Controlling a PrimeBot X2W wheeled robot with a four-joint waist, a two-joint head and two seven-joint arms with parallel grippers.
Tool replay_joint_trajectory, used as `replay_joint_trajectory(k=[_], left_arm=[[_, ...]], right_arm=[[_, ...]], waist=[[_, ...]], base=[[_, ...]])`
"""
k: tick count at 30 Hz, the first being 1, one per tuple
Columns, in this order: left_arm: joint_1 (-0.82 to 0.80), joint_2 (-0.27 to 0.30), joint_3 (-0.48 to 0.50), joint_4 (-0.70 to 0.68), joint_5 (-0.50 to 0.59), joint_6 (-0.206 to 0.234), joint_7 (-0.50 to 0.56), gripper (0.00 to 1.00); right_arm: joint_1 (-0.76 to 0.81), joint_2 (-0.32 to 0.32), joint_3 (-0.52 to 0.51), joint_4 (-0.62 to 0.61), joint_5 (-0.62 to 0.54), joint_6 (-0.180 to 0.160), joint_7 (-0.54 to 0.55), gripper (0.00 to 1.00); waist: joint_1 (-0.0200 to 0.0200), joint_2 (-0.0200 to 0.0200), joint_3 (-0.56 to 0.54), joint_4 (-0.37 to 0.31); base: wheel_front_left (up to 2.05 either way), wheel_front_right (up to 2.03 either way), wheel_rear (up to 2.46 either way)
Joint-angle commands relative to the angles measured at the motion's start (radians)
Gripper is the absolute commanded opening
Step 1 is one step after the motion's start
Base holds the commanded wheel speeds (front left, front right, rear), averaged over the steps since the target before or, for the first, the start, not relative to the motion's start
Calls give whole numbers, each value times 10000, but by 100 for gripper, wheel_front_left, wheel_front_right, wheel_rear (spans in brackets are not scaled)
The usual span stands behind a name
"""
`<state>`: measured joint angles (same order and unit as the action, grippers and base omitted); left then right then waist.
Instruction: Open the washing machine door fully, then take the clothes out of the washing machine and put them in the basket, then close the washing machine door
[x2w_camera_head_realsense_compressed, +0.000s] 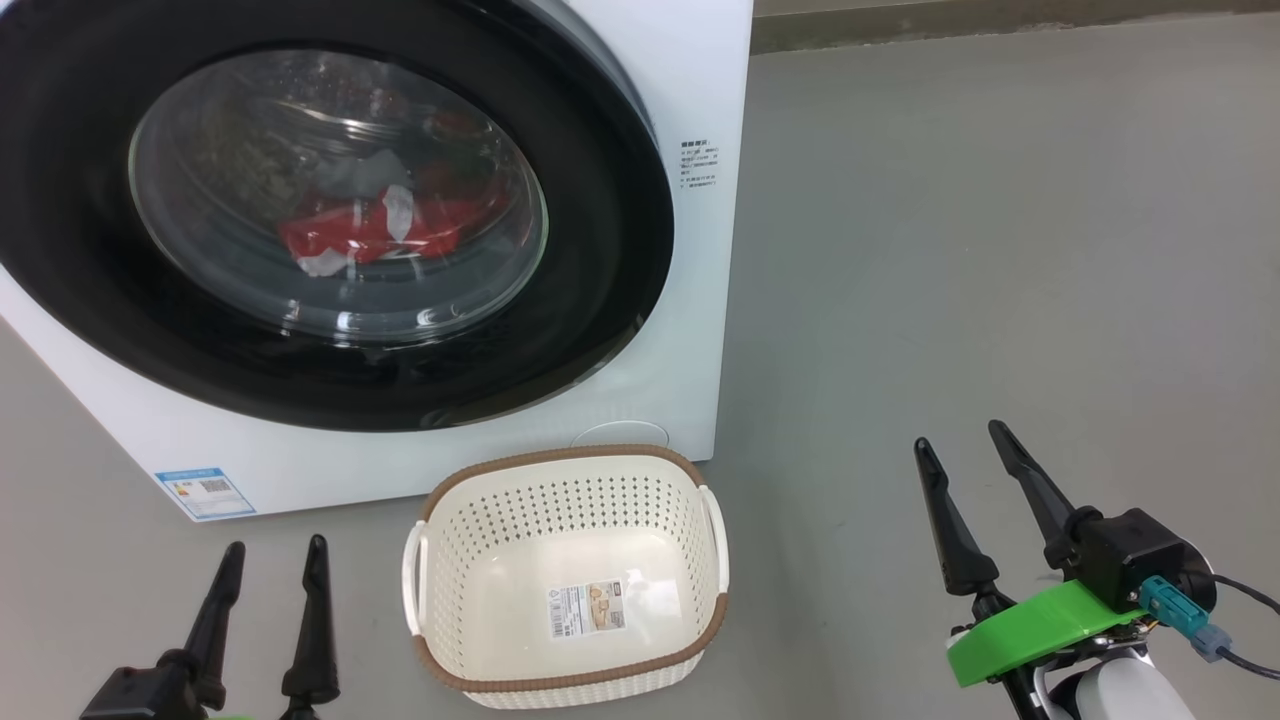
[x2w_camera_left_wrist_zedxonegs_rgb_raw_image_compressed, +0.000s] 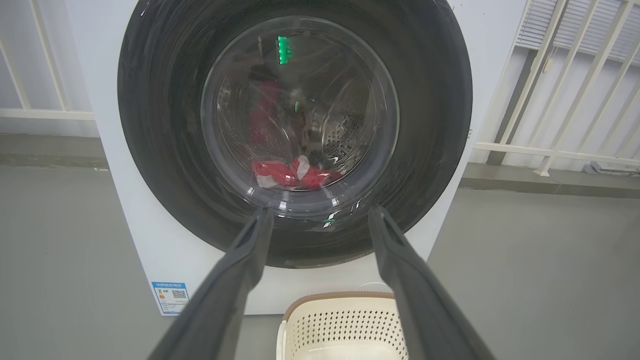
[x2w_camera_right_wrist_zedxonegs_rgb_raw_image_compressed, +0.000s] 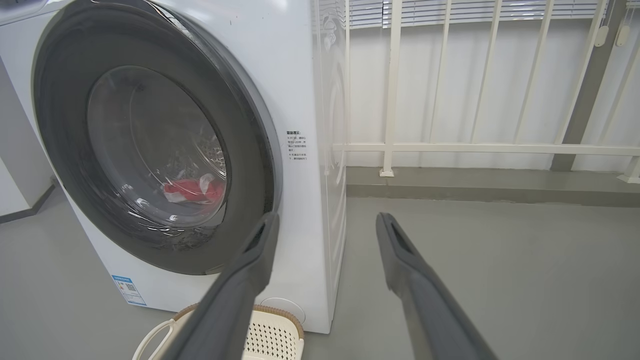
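The washing machine door (x2w_camera_head_realsense_compressed: 250, 170) looks shut flat against the front of the washing machine (x2w_camera_head_realsense_compressed: 700, 90), so opening it is the job in hand and nothing else can start yet. The clothes (x2w_camera_head_realsense_compressed: 370, 232) lie in a red heap with white trim at the bottom of the drum, seen through the glass. The basket (x2w_camera_head_realsense_compressed: 560, 458) sits empty on the floor (x2w_camera_head_realsense_compressed: 1000, 250), close against the machine's front near its lower right corner. Both the left gripper (x2w_camera_head_realsense_compressed: 277, 545) and the right gripper (x2w_camera_head_realsense_compressed: 958, 436) hang low and well back from the machine, fingers spread wide, with nothing in them. I can't make out a handle or catch on the black rim, so I'd say whichever arm goes in should find the door's free edge first, hook one finger behind it, and follow the door's arc round instead of tugging straight back. The basket stands near the swing path, so it is worth watching that the door's lower edge passes above it.
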<state>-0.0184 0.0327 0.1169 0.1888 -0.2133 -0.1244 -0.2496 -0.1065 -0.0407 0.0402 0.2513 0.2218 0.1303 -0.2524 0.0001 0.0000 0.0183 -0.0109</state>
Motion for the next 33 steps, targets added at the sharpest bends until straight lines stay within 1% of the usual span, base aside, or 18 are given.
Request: replay_joint_trajectory(k=[1,8,13,14,15,16,17,19,21,22,24,28,33], left_arm=[[-165,175,337,-266,13,-58,-122,100],[-175,175,328,-296,-54,-60,-122,100],[-129,175,195,-358,-226,-61,-122,100],[-137,175,182,-371,-310,-62,-122,100],[-145,175,145,-383,-340,-62,-122,100],[-150,175,109,-396,-352,-62,-122,100],[-158,175,80,-411,-367,-62,-122,100],[-192,175,3,-456,-380,-62,-122,100],[-236,175,-67,-505,-381,-62,-122,100],[-258,175,-95,-532,-373,-62,-122,100],[-306,175,-122,-608,-408,-62,-122,100],[-367,175,-205,-786,-546,-62,-122,100],[-472,175,-370,-920,-535,-63,-122,100]], right_arm=[[-452,-95,188,-208,103,4,-93,100],[-421,-95,132,-142,155,4,-93,100],[-322,-95,8,-159,184,4,-93,100],[-309,-95,0,-138,172,4,-93,72],[-305,-95,-23,-122,158,4,-93,49],[-310,-95,-38,-109,154,4,-93,43],[-325,-95,-52,-88,167,4,-93,33],[-388,-95,-113,-56,232,4,-93,0],[-503,-95,-134,17,402,4,-93,0],[-587,-95,-143,83,739,4,-93,0],[-813,-95,-153,232,1617,4,-93,0],[-1416,-95,20,740,3001,4,-93,0],[-2206,-96,441,1381,5048,4,-93,0]], waist=[[-1,0,-1,-1],[-1,0,-43,53],[-1,0,-60,209],[-1,0,-53,250],[-1,0,-41,297],[-1,0,-21,341],[-1,0,0,381],[-1,0,114,481],[-1,0,244,567],[-1,0,317,603],[-1,0,460,660],[-1,0,738,744],[-1,0,1053,913]], base=[[0,0,0],[0,0,0],[0,0,0],[0,0,0],[0,0,0],[0,0,0],[0,0,0],[0,0,0],[0,0,0],[0,0,0],[0,0,0],[0,0,0],[0,0,0]])
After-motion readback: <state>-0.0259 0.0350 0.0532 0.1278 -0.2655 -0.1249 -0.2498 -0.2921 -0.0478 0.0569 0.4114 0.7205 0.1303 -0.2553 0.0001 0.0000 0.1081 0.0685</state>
